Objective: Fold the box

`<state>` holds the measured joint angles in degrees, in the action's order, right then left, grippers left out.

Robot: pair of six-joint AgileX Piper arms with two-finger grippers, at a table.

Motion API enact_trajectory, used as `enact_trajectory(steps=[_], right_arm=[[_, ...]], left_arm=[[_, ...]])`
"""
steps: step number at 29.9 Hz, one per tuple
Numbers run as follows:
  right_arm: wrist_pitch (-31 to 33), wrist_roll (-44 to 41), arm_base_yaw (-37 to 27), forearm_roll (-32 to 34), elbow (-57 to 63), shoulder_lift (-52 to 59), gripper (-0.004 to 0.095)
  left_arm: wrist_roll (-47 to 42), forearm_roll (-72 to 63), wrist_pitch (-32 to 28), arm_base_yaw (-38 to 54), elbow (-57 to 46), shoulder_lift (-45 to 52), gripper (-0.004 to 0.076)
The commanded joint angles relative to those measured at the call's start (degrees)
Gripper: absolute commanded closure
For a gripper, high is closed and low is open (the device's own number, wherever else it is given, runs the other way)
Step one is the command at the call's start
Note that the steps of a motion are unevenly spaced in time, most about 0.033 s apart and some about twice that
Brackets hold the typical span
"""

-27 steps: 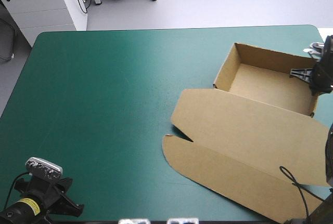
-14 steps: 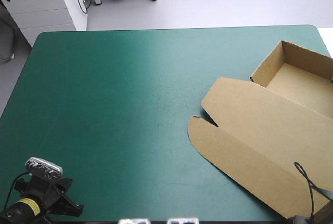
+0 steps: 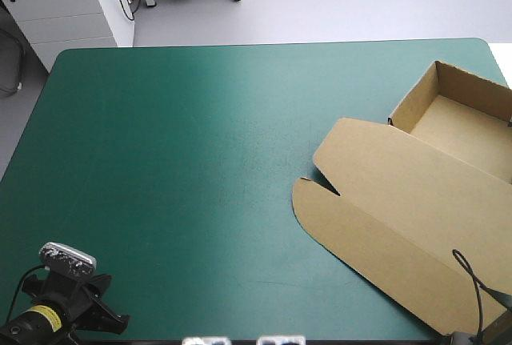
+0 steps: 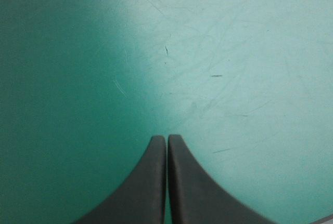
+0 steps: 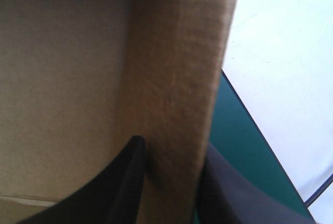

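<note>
High view. Teal-green counter [image 3: 160, 169] across most of the frame. Brown box [image 3: 416, 201] on its right side, running off past the right edge. Open tray at the far end with walls up; lid flat on the cover, rounded flap toward the counter's middle. Long axis diagonal, from the tray at far right to the flap at near centre, tray mouth facing up. Left arm [image 3: 80, 313] low at the near left corner, well apart from the box. Right jaws not visible here.

Left wrist view. Left jaws pressed together in one pointed arch, black fingers [image 4: 151, 182] touching, gripping nothing. Only scuffed cover ahead of them; no board near.

Right wrist view. Right jaws part open around a tray wall [image 5: 177, 68], which stands upright between them. One finger on the tray-floor side, the other outside. Beyond the outer finger a strip of cover, then the counter's edge near.

Step in hand, by judgement: shifting the box by that wall. Worth making the pinch firm and low and sliding along the cover rather than lifting, so the tucked walls stay seated. Edge close: risk of the tray tipping off. Better moved toward the middle, within reach of the left jaws.
</note>
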<state>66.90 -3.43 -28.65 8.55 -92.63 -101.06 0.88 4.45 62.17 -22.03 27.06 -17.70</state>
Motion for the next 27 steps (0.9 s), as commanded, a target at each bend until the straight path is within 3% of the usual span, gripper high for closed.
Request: enact_trajectory(steps=[1,11,13,17,19,27], right_arm=[[-0.5,2.2,-0.6,0.6,-1.4,3.1,0.0493],[1.5,2.3,-0.6,0.5,-1.4,10.9,0.0493],[0.9,2.0,-0.6,-2.1,-1.4,14.1,0.0523],[0.0,5.2,0.4,-11.5,-1.4,20.8,0.077],[0.7,6.9,2.9,-14.5,-1.4,24.2,0.0928],[4.6,5.3,24.5,-10.1,-0.4,37.1,0.0912]], left_arm=[[-0.1,0.1,-2.7,-0.4,1.4,-0.7,0.0731],[0.0,0.1,-2.7,-0.4,1.4,-0.7,0.0731],[0.0,0.1,-2.7,-0.4,1.4,-0.7,0.0731],[0.1,0.1,-2.7,-0.4,1.4,-0.7,0.0731],[0.1,0.1,-2.7,-0.4,1.4,-0.7,0.0731],[0.3,0.1,-2.7,-0.4,1.4,-0.6,0.0731]])
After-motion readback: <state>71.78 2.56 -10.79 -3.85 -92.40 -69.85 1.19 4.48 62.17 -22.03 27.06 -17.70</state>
